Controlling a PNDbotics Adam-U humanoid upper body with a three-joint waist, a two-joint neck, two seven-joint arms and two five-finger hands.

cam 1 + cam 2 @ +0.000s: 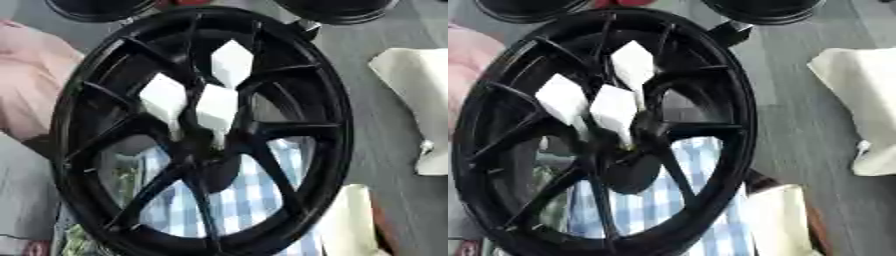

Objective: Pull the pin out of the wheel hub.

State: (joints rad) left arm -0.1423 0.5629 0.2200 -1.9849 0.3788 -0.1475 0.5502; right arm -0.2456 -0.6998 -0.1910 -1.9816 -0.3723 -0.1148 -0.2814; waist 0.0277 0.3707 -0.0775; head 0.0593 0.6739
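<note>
I see three white pins [217,107] standing in the wheel hub [206,150] at frame centre, reachable; neither hand is visible.

You were working in what looked like a wheel workshop: a black spoked wheel hub [206,135] filled the view, two more dark rims [96,9] sat at the far edge, and pale cloth [864,110] lay on the grey floor [376,130].
</note>
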